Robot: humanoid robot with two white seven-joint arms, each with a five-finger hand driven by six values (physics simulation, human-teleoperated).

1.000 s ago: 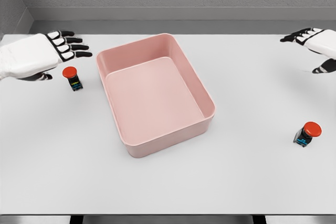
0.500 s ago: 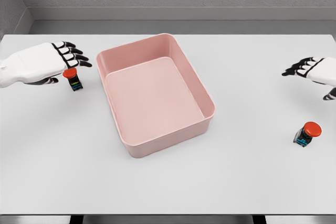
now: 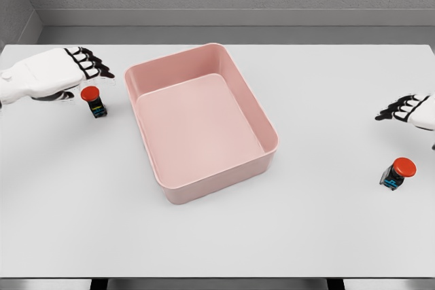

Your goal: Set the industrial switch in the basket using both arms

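Grey walls back a white table, with one pink basket at its middle. Nothing lies in the basket, so the whole job is left. I count two industrial switches: one switch left of the basket, near its far corner, and one switch right of the basket, well apart from its near corner. My left hand hovers just beside the first, fingers relaxed, gripping nothing. My right hand hangs above the second, fingers loosely spread, also holding nothing.
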